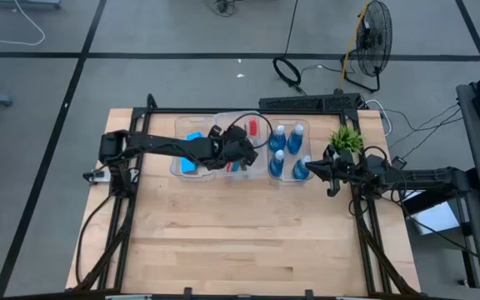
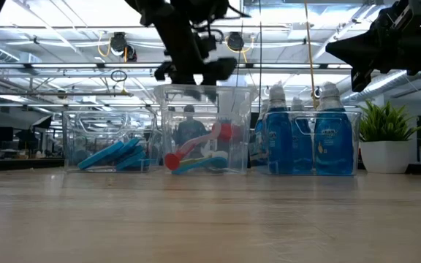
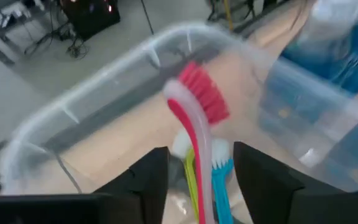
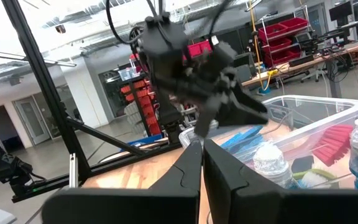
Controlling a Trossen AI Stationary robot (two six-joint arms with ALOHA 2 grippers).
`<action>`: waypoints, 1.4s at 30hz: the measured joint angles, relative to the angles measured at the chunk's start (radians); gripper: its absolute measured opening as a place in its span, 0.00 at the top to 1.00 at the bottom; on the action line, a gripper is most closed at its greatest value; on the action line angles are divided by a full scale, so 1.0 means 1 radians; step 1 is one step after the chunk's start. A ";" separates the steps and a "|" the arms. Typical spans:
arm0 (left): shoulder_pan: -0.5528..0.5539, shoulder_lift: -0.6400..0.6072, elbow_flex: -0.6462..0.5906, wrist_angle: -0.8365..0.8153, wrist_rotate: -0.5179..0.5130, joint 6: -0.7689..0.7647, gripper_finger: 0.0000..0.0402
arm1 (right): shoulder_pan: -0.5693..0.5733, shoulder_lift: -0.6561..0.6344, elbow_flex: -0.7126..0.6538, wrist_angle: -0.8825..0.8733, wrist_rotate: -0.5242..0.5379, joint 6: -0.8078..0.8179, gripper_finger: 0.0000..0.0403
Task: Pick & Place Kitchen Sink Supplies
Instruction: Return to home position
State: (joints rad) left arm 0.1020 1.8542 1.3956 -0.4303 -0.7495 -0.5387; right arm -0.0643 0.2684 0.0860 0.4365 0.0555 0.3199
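The left pincer (image 3: pixel 194 163) hangs open and empty right over the brushes (image 3: pixel 197 106), lying in the middle clear box (image 3: pixel 104 71). It should lift straight up. The right pincer (image 4: pixel 202 152) is closed, near the bottles (image 1: pixel 278 161).

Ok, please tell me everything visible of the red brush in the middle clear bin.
The red brush is long and thin, seemingly plastic: a pink-red handle, a pale neck, a head of short red bristles. It lies slanted inside the middle clear bin, one end low, the other raised. A yellow-green brush and a blue brush lie close beside its handle. The left claw hangs open above it, not touching it.
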 joint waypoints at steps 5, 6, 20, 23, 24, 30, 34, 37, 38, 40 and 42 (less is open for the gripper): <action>-0.007 -0.085 0.000 0.051 -0.019 0.116 0.47 | 0.000 0.000 0.000 0.001 -0.001 0.000 0.99; -0.010 -0.105 0.000 0.061 -0.021 0.142 0.46 | 0.000 0.000 0.000 0.003 0.000 0.000 0.99; -0.102 -0.329 0.000 -0.004 -0.001 0.323 0.43 | 0.000 0.000 -0.001 0.011 -0.004 0.008 0.99; -0.128 -0.364 0.000 -0.036 -0.001 0.284 0.43 | 0.000 0.000 -0.001 0.011 -0.004 0.013 0.99; -0.135 -0.375 0.000 -0.047 -0.002 0.272 0.43 | 0.000 0.000 -0.001 0.012 -0.004 0.012 0.99; -0.172 -0.438 0.000 -0.115 0.033 0.237 0.43 | 0.000 0.000 -0.001 0.008 -0.004 0.012 0.99; -0.191 -0.473 0.000 -0.152 0.063 0.249 0.43 | 0.000 0.000 -0.001 0.008 -0.004 0.013 0.99; -0.197 -0.501 0.000 -0.168 0.076 0.250 0.43 | 0.000 0.000 -0.001 0.008 -0.005 0.012 0.99; -0.203 -0.509 0.000 -0.180 0.076 0.252 0.43 | 0.000 0.000 -0.001 0.009 -0.005 0.012 0.99; -0.208 -0.519 0.000 -0.176 0.076 0.261 0.43 | 0.000 0.000 -0.001 0.010 -0.008 0.012 0.99; -0.217 -0.532 0.000 -0.185 0.077 0.279 0.43 | 0.000 0.000 -0.001 0.016 -0.008 0.006 0.99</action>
State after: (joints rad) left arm -0.1153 1.3221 1.3960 -0.6150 -0.6725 -0.2596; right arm -0.0639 0.2687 0.0853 0.4527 0.0472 0.3261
